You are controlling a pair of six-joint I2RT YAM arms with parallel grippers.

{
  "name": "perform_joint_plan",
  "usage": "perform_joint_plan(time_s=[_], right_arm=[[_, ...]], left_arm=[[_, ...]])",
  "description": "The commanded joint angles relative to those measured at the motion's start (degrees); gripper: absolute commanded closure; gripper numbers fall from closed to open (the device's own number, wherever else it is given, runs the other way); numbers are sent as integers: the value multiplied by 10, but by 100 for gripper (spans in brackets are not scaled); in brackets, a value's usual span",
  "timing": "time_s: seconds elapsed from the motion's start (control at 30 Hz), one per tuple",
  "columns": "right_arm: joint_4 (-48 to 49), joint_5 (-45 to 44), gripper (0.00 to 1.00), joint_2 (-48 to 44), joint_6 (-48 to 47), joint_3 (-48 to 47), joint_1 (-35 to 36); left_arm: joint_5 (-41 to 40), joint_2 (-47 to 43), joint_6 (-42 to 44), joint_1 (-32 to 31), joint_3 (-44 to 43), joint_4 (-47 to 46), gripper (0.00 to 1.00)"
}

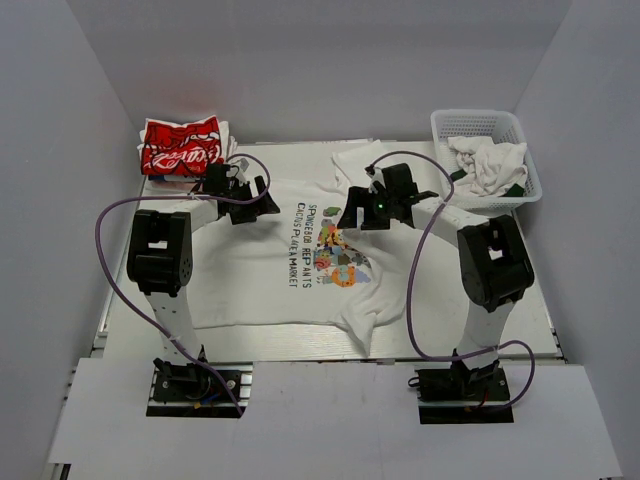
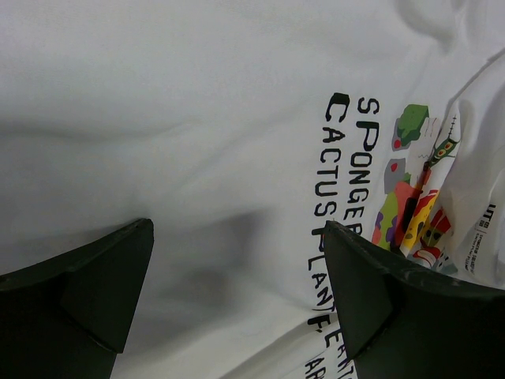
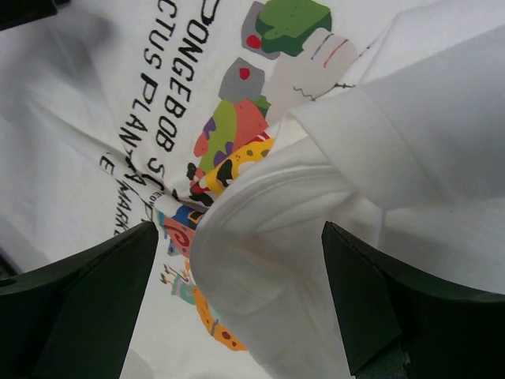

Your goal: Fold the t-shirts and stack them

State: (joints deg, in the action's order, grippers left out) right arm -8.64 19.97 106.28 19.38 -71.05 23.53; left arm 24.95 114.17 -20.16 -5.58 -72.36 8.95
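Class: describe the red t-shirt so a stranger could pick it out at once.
Start at the white table and go to its far left corner, opposite the basket. There lies the red t-shirt, folded. It is the only red cloth, with white script; the cloth around it is white.

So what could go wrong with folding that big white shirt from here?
The right gripper hangs open over a sleeve flopped across the print of the white t-shirt; it might pinch several layers and skew the fold. The left gripper is open over flat cloth with no edge in its view, so it may slip off.
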Motion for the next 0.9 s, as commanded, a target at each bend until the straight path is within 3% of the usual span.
perform_joint_plan(time_s=[0.0, 0.3, 0.5, 0.63, 0.8, 0.87], right_arm=[[71, 115, 10, 9, 34, 1, -6], [118, 198, 10, 54, 75, -8, -6], [168, 203, 10, 53, 77, -16, 1], [32, 81, 10, 102, -24, -140, 52], [-90, 32, 10, 155, -63, -227, 105], [-130, -60, 10, 195, -83, -261, 129]], left_arm=[[-26, 30, 12, 7, 20, 59, 0], [-26, 30, 12, 7, 20, 59, 0], [-32, 25, 12, 7, 20, 59, 0], [-25, 30, 12, 7, 20, 59, 0], [-31, 30, 12, 7, 20, 59, 0], [-31, 30, 12, 7, 20, 59, 0]])
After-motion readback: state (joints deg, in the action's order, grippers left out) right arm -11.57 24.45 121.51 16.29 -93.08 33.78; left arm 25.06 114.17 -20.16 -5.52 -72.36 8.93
